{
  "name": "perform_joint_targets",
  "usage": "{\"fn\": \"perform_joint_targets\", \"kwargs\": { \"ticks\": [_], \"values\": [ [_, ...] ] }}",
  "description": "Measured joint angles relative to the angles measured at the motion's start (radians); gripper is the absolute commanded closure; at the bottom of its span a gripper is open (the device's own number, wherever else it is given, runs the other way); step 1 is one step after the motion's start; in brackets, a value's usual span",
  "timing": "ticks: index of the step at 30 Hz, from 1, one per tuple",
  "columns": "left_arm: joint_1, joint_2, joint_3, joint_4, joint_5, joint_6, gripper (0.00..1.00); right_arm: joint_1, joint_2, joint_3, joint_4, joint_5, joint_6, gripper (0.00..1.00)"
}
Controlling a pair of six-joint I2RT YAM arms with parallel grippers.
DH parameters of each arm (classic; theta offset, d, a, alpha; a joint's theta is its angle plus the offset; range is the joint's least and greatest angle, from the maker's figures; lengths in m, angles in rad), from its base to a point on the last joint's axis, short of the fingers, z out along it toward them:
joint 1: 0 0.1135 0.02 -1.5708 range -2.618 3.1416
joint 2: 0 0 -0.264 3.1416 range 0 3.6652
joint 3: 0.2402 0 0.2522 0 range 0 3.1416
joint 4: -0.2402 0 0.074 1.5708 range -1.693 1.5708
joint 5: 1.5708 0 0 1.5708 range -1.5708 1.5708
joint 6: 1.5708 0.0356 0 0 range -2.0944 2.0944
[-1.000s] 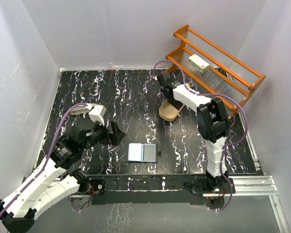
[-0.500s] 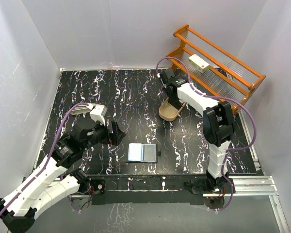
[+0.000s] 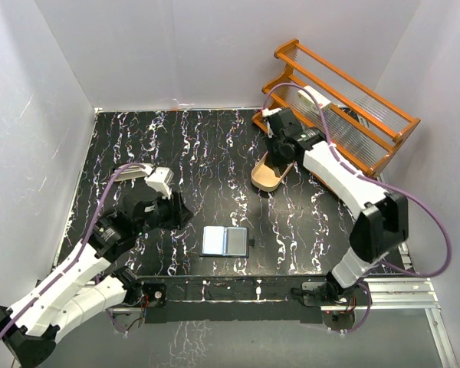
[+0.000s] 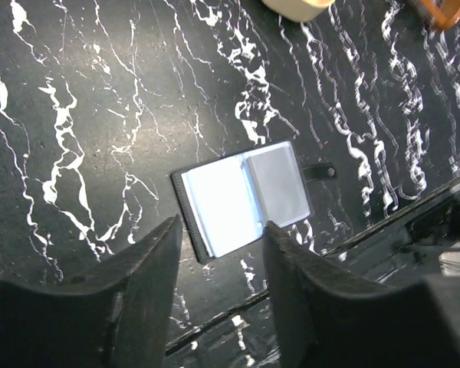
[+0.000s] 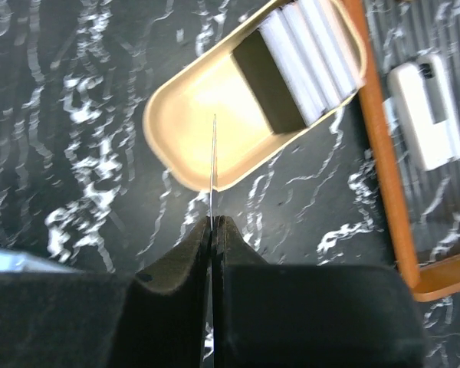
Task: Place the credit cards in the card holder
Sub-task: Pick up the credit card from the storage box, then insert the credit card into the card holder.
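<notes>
while the right gripper (image 5: 213, 224) is pinched tight on a thin dark credit card (image 5: 213, 165), seen edge-on over the cream oval-ended plastic tray (image 5: 162, 115), whitish credit cards (image 5: 314, 50) stand stacked at one end of that tray. the left gripper (image 4: 220, 228) hangs half spread, holding nothing, above the small black bifold card holder (image 4: 241, 195), which lies open on the black white-veined table (image 4: 100, 115).
</notes>
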Motion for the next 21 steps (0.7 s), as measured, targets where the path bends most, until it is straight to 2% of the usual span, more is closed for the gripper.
{"fn": "perform_joint_targets", "kwargs": {
  "ticks": [1,7,12,21],
  "values": [
    [0.0,0.006,-0.003,0.0,0.005,-0.006,0.85,0.003,-0.034,-0.021,-0.001,-0.026,0.024,1.0],
    [0.0,0.056,-0.019,0.018,0.03,-0.043,1.0,0.018,-0.228,-0.166,0.017,-0.174,0.154,1.0],
    [0.0,0.096,-0.09,0.056,0.069,-0.117,1.0,0.051,-0.348,-0.317,0.062,-0.277,0.282,1.0],
    [0.0,0.246,-0.165,0.144,0.139,-0.212,1.0,0.2,-0.486,-0.533,0.234,-0.391,0.493,1.0]
  ]
}}
